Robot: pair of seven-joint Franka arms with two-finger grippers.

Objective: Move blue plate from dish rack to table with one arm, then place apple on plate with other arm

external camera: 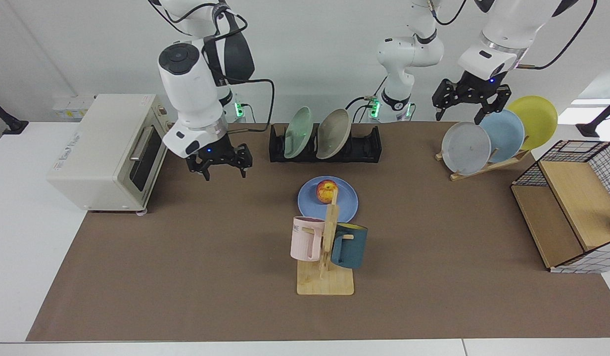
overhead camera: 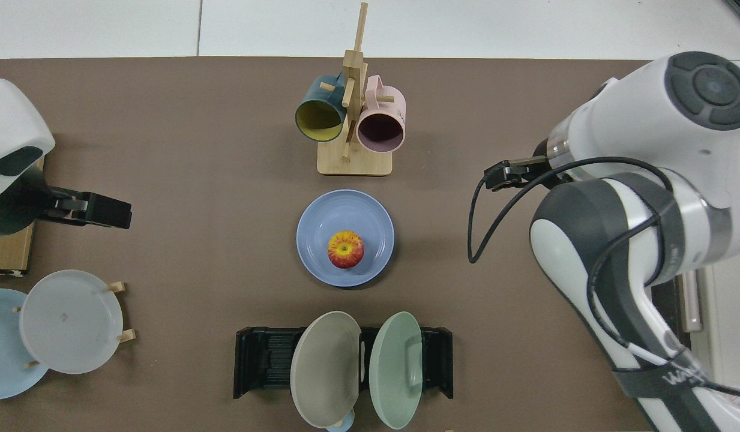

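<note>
Wooden mug tree (external camera: 326, 247) stood just before the blue plate (external camera: 345, 202) holding the apple (external camera: 326, 191); right end effector (external camera: 219, 163) hung empty, spread, beside the toaster oven (external camera: 109, 151); left end effector (external camera: 470, 101), spread, above grey plate (external camera: 465, 147).

Facing camera looks from across the table (external camera: 186, 296) toward both arm bases, set high; top camera stares straight down; both share the mug tree (external camera: 324, 247) (overhead camera: 351, 114).
</note>
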